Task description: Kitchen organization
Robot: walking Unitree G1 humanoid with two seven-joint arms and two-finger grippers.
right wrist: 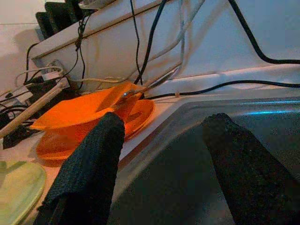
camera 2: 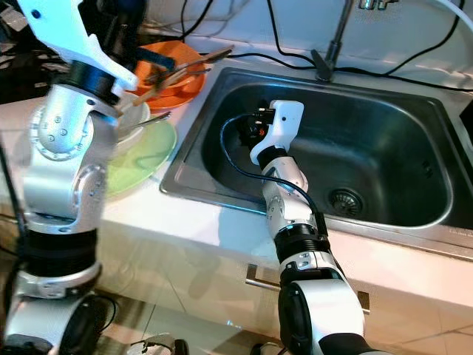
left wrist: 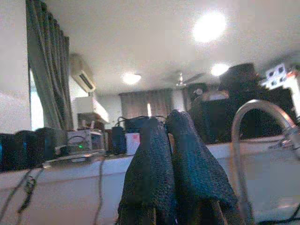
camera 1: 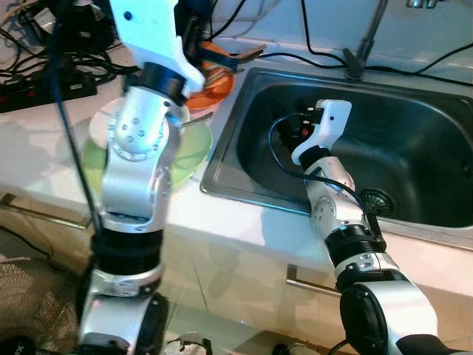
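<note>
Now right pincer [right wrist: 159, 164] hangs open and empty above the sink [camera 2: 384, 140], likely reaching for orange dishes [right wrist: 89, 117] on the counter [camera 2: 214, 222], left pincer [left wrist: 176, 164] raised, fingers together.

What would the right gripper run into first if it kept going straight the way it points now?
Probably the orange dishes on the counter just beyond the sink's left rim. The right gripper, fingers open, sits above the basin aimed at that side. It should clear the rim.
</note>
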